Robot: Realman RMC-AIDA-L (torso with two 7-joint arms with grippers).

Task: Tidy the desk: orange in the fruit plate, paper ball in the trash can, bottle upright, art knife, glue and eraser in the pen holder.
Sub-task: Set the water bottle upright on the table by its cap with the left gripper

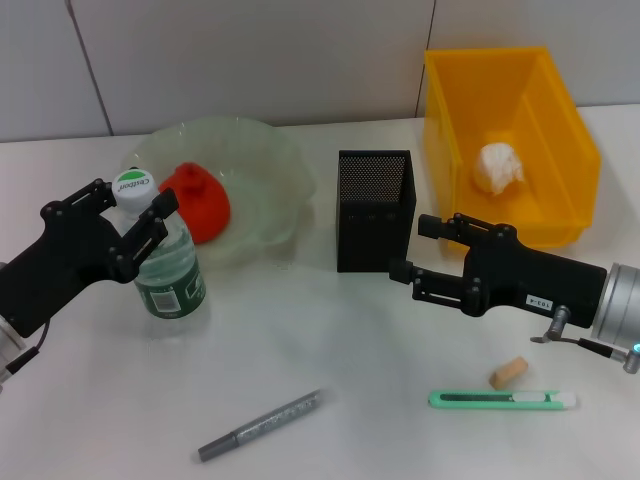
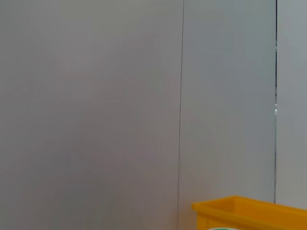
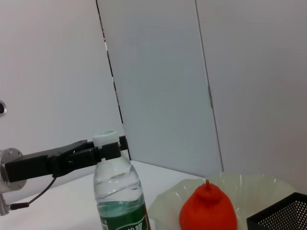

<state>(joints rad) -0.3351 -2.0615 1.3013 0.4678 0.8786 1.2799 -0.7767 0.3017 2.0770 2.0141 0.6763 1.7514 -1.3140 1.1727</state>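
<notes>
Bottle (image 1: pixel 170 270) first: stood upright on the table (image 1: pixel 330 340), just in front of the fruit plate (image 1: pixel 270 170) and touching its near rim as seen from the head view. Wore a white cap on top and a green label low on the body. Was pinched at the neck, right under the cap, by the left gripper (image 1: pixel 135 198), one black finger on either side, pressed in against the plastic.

Orange (image 1: pixel 195 200): sat inside the fruit plate, toward the side nearest the bottle.

Paper ball (image 1: pixel 500 165): lay on the floor of the yellow trash can (image 1: pixel 450 110), at the far right of the table.

Pen holder (image 1: pixel 375 210): black mesh, stood upright between plate and trash can. Could not tell what was inside.

Right gripper (image 1: pixel 415 250): hung just beside the pen holder on its trash-can side, fingers spread apart, clasping nothing.

Eraser (image 1: pixel 507 372): lay on the bare table in front of the right arm. Art knife (image 1: pixel 503 400): lay flat just nearer than the eraser, green body, lengthwise across the table. Glue (image 1: pixel 260 425): grey stick, lay slanted near the front edge, well apart from the other two
</notes>
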